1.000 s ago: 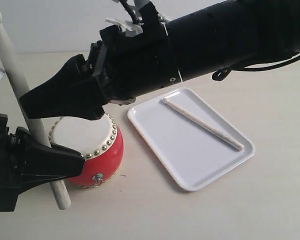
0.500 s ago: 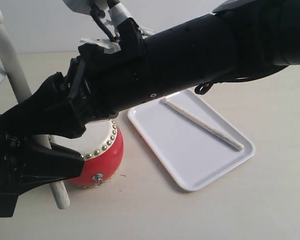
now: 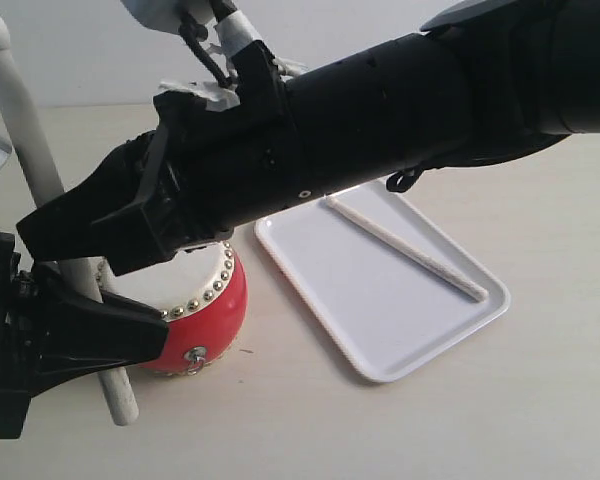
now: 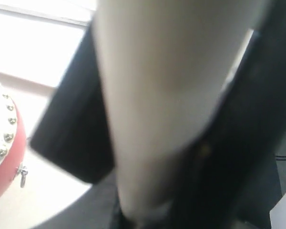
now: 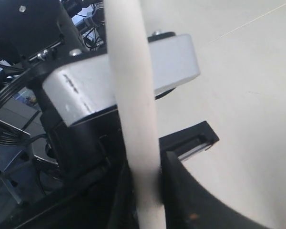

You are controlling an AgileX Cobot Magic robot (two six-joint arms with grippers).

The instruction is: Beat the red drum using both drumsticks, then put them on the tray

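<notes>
The right gripper (image 3: 55, 228) is reaching further across the red drum (image 3: 215, 300) than a second ago. Its jaws, which were hanging short of the upright drumstick (image 3: 30, 130), are now sitting right against it. In the right wrist view that stick is running straight between the dark jaws, but I cannot tell whether they are pinching it or merely standing either side.

The left gripper (image 3: 140, 328) is clamping the same stick low on its shaft. The rounded tip is pointing up well above both sets of jaws and the lower end is hanging just below them. The drum is sitting directly under the right jaws, just beside the left ones.

To my eye a handover is beginning — the beating looks finished, and this last stick is being readied for the trip away.

The tray (image 3: 380, 320) is lying on the table (image 3: 540, 400) well apart from both sets of jaws, back along the right arm, and is not shifting. It is carrying the other drumstick (image 3: 405, 248), laid slantwise — nothing else is showing in it.
</notes>
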